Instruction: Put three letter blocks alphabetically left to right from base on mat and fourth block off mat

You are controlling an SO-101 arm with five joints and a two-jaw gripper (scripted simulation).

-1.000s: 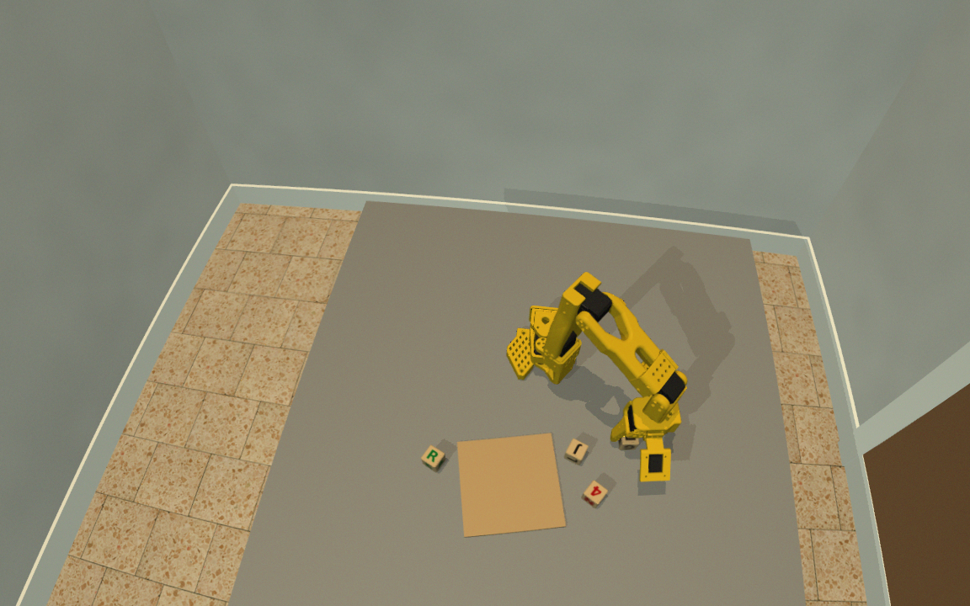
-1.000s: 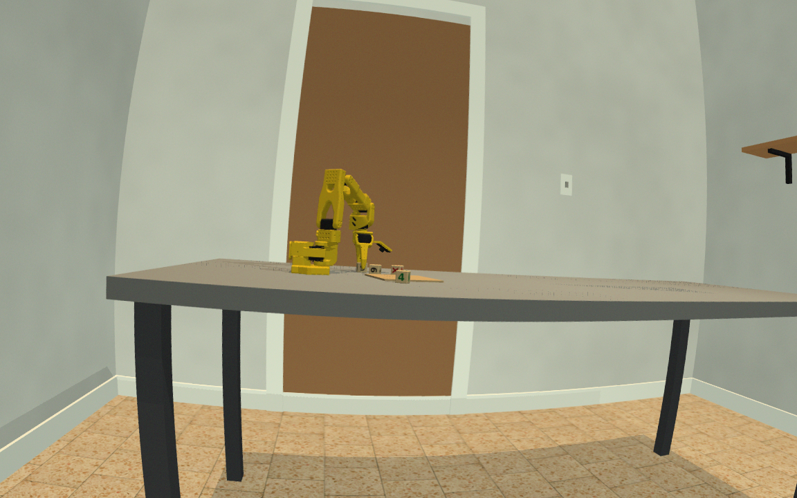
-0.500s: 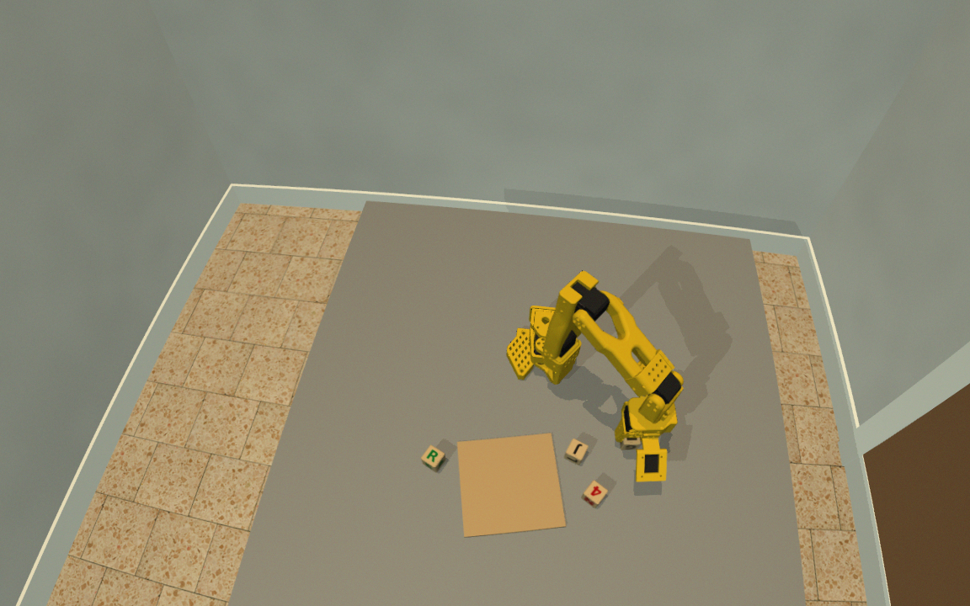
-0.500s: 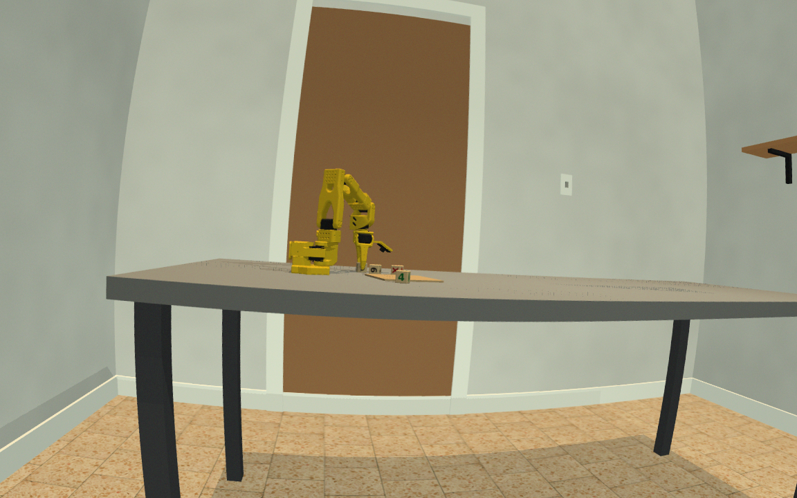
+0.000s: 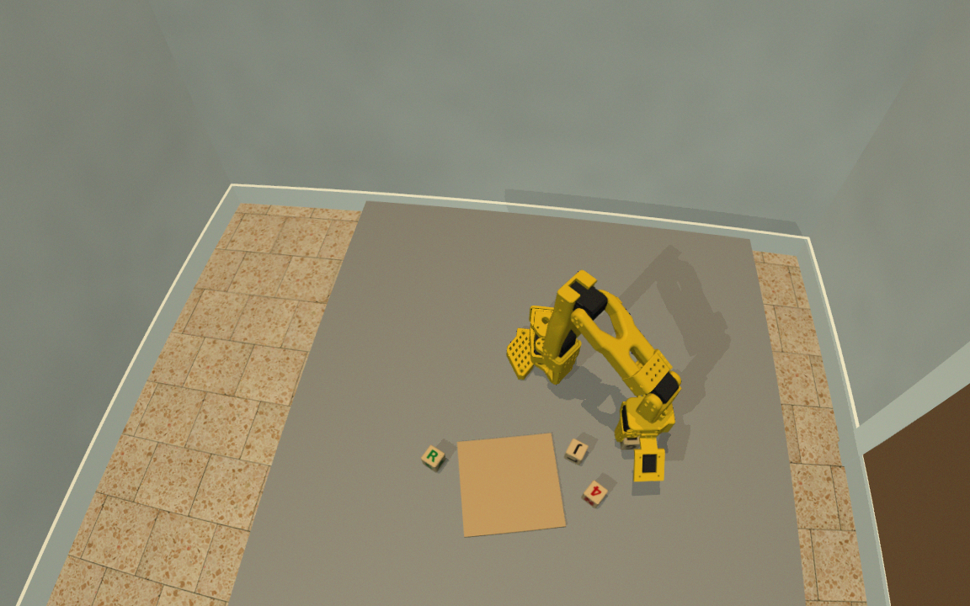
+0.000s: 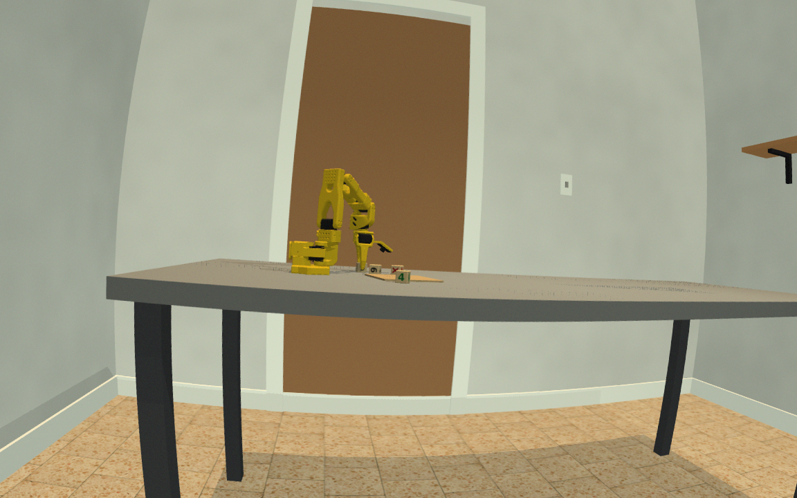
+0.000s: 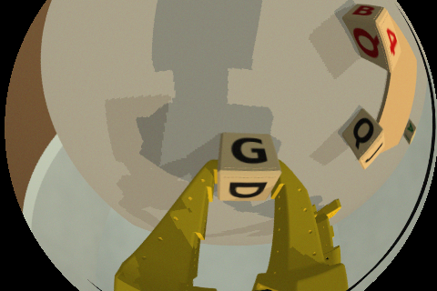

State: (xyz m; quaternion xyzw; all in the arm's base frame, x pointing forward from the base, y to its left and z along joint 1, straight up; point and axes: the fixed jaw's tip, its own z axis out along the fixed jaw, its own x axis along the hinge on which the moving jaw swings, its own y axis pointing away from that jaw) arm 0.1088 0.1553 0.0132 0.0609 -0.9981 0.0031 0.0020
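Observation:
My gripper (image 5: pixel 630 441) (image 6: pixel 362 268) (image 7: pixel 247 182) is shut on the black D block (image 7: pixel 248 189) low at the table; both jaws touch its sides. In the wrist view G shows on a side. The arm hides much of this block in the top view. The black J block (image 5: pixel 576 450) (image 6: pixel 374 269) (image 7: pixel 364 134) lies just off the mat (image 5: pixel 511 482) (image 7: pixel 402 91), on the gripper's side. The green R block (image 5: pixel 433 456) (image 6: pixel 402 277) (image 7: pixel 410 132) lies off the mat's opposite side. The mat bears no block.
The fourth block (image 5: pixel 594 493) (image 6: pixel 396 269) (image 7: pixel 365 41) shows a red 4 on top and lies off the mat, beyond the J block as seen from the base. The arm's base (image 5: pixel 541 346) (image 6: pixel 310 269) stands on the table behind the mat.

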